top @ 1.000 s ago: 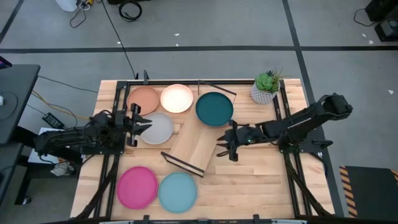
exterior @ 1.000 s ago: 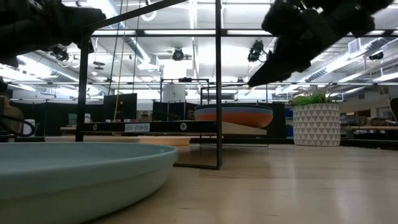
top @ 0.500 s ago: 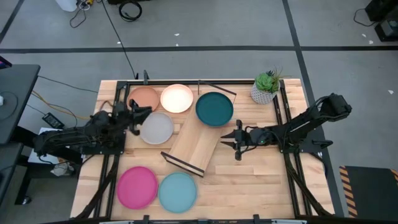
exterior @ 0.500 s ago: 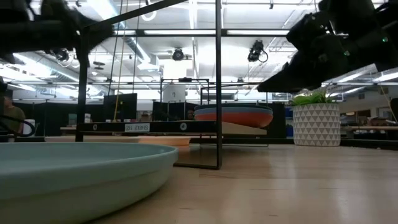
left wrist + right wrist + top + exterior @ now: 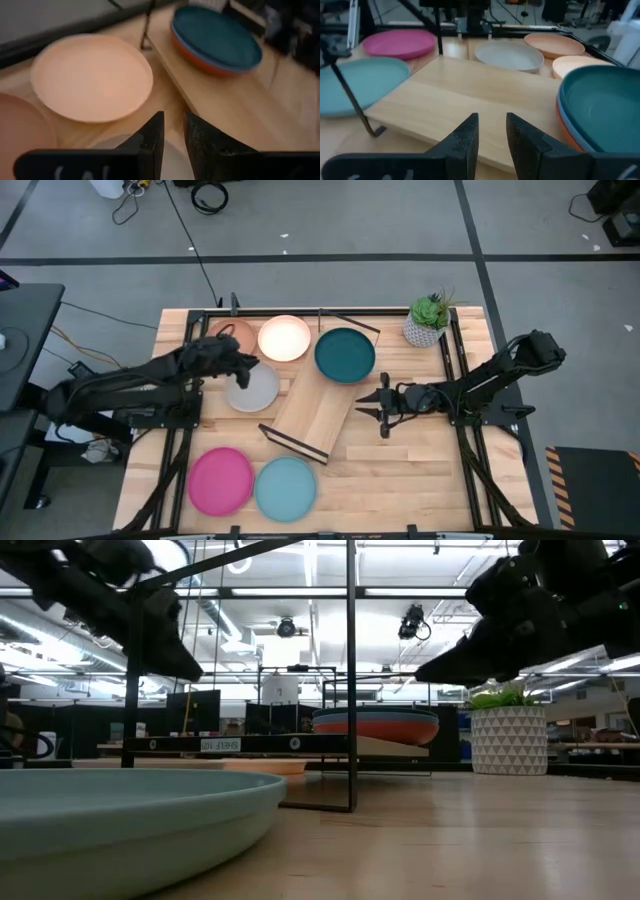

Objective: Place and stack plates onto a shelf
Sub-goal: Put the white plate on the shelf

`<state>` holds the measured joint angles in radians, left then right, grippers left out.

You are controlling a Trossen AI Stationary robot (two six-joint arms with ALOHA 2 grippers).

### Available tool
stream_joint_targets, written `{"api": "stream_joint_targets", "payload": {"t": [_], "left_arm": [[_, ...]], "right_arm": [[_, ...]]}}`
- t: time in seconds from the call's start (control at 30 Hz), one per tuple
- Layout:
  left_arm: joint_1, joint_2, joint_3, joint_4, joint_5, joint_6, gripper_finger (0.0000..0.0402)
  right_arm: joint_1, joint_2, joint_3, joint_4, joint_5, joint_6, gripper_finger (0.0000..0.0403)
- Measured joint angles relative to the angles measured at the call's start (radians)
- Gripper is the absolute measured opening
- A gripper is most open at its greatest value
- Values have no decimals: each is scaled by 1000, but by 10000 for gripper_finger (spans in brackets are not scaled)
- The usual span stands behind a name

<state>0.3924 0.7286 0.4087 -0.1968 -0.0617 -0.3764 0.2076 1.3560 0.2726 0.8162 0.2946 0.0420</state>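
Nearest my low camera sits the light blue plate (image 5: 286, 487), with the pink plate (image 5: 221, 481) just beside it on the wooden tabletop (image 5: 420, 470). Next up the table I see the shelf (image 5: 312, 416), a light board lying at an angle mid-table with black wire frames at both ends. On its far end sits the stack: dark teal plate (image 5: 345, 354) on top, a blue rim and an orange-red plate (image 5: 200, 62) under it, per the wrist views. The rest of the board is bare. The grey plate (image 5: 253, 388) lies left of the shelf. Behind it are the peach plate (image 5: 226, 332), partly under my left arm, and the cream plate (image 5: 284, 338), these two touching or nearly so. A potted plant (image 5: 428, 320) in a patterned white pot stands at the far right corner. Beyond that: grey floor with dark tape lines and cables; the low view shows a lit workshop with ceiling lights and black racks.

Left gripper (image 5: 243, 362) reaches in from the left, above the far edge of the grey plate; fingers (image 5: 152, 137) nearly closed with a thin gap, holding nothing. Right gripper (image 5: 366, 401) comes in low from the right, just off the shelf's right edge, pointed at the board. Its fingers (image 5: 465, 135) stand a narrow gap apart, empty.
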Motion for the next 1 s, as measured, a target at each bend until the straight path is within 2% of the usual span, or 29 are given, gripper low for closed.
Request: {"api": "stream_joint_targets", "payload": {"t": [0.27, 0.5, 0.7, 0.83, 1.0], "left_arm": [[65, 252, 70, -19, 30, 200, 78], [118, 479, 219, -126, 32, 392, 78], [121, 651, 302, -139, -26, 472, 79], [120, 743, 364, -145, -31, 503, 106], [119, 832, 424, -155, -30, 597, 167]], "right_arm": [[22, 0, 0, -8, 0, 68, 105], [29, 0, 0, -14, 33, 88, 105], [62, 1, 0, -73, 52, 130, 105], [89, 1, 0, -71, 60, 114, 105], [110, 1, 0, -72, 64, 94, 105]]}}
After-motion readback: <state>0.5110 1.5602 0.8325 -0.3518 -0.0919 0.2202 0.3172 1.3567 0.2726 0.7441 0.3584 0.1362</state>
